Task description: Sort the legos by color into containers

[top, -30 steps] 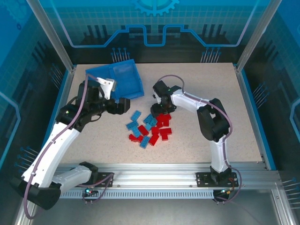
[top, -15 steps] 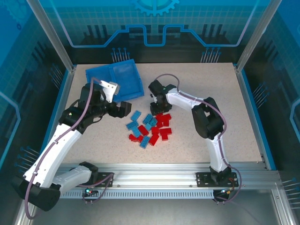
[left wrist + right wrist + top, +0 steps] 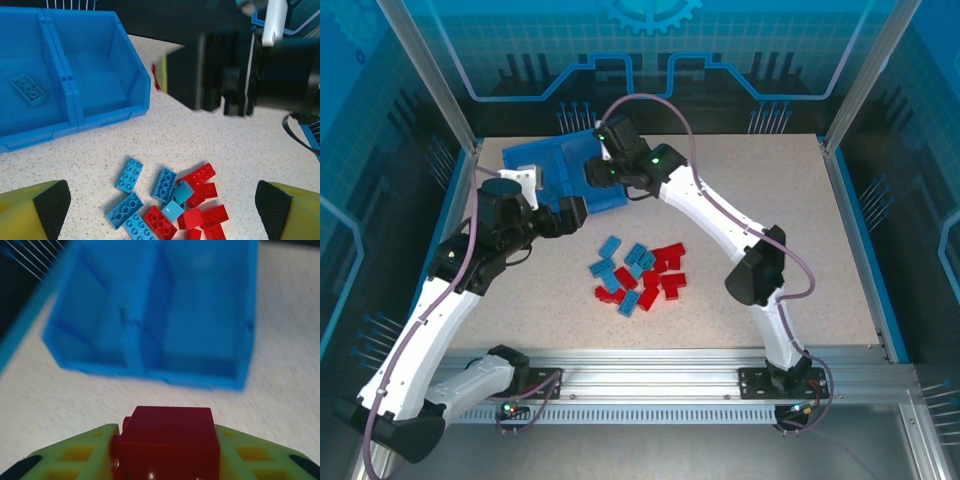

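OK, right gripper (image 3: 603, 170) clamps a red brick (image 3: 167, 440) at the tray (image 3: 523, 158); left gripper (image 3: 162, 205) hangs wide open. Next: centre over the compartment (image 3: 95, 75) lacking the blue brick (image 3: 29, 90), then release.

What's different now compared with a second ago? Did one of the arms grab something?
The right gripper left the pile of bricks and swung far-left to above the blue tray, clamped on a red brick it took from the pile. The left arm shifted slightly left, with the left gripper open throughout. The tray and the remaining pile stayed put.
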